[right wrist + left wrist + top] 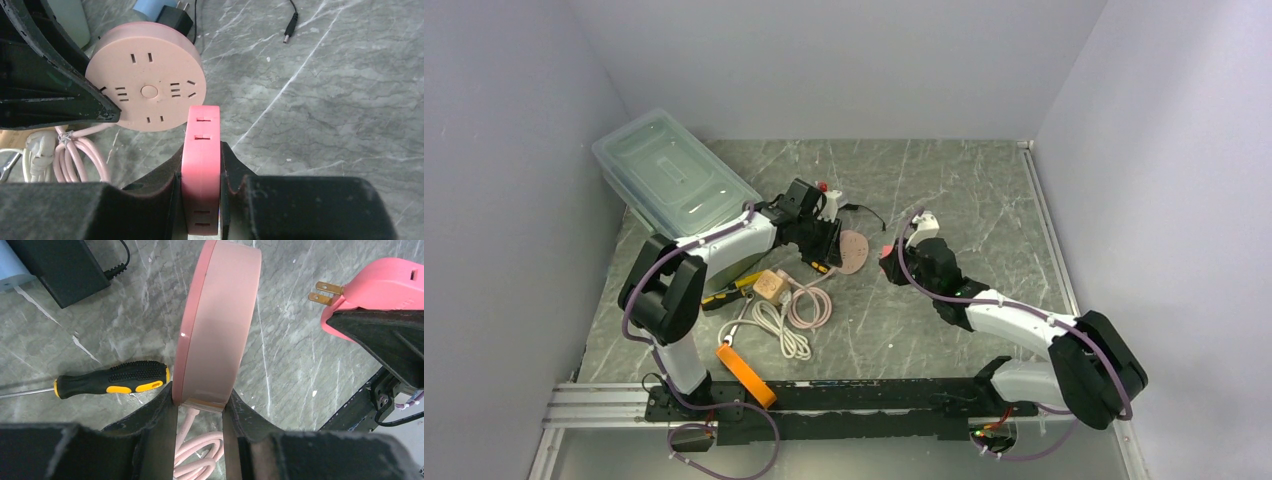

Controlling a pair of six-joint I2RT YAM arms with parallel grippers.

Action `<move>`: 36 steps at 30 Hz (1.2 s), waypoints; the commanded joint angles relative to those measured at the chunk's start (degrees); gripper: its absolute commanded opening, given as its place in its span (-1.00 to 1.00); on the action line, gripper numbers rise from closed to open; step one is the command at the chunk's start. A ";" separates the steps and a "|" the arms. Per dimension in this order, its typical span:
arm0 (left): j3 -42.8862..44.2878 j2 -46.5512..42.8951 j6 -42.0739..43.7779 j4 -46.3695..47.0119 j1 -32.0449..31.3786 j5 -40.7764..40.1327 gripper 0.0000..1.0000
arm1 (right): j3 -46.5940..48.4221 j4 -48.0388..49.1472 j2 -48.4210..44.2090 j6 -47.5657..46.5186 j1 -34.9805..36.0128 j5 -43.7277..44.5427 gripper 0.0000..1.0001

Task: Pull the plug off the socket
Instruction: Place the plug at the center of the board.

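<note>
Busy table (944, 200) here. A clear plastic box (674, 178) sits in the far left corner with its lid on, and what it holds I cannot tell through the plastic. Nearer in, a black-and-yellow screwdriver (112, 380) lies flat on the grey marbled top just left of the left gripper (202, 401). A small wooden block (771, 286) sits beside it, and a loose tangle of white cord (786, 335) and pink cord (812, 308) spreads toward the arm bases. An orange strip (744, 374) lies close to the left arm's base. Beyond the grippers there's a black power adapter (60, 267), and a thin black lead ends in a barrel tip (289, 33) out on bare table, well apart from the action. Now the main event: the left gripper is clamped on the round pink socket (217, 325), pinching it by its rim so the disc stands on edge, with the pink cord running down between the fingers. The right gripper (201, 161) is squeezed tight on the pink plug (202, 127), its flat sides between the pads. In the left wrist view the plug's two brass prongs (325, 292) hang bare in the air, out of the socket, pointing toward the disc with a gap of table showing between them. In the right wrist view the socket's slotted face is turned toward the plug, just beside it and not touching, and the left gripper's dark finger covers the left part of that face.
</note>
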 commanded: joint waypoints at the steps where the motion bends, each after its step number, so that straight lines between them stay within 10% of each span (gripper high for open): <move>1: 0.81 -1.69 1.07 1.38 -0.19 1.31 -1.00 | 2.14 3.69 0.21 1.10 -0.12 -1.66 -1.00; 25: -2.27 -16.22 2.86 3.73 -0.10 6.81 -1.00 | 29.73 -6.12 32.22 7.02 -14.03 -24.83 -0.63; 36: -2.38 -15.53 1.27 3.32 -1.47 5.63 -1.00 | 35.27 -10.88 38.92 9.71 -14.02 -20.20 0.26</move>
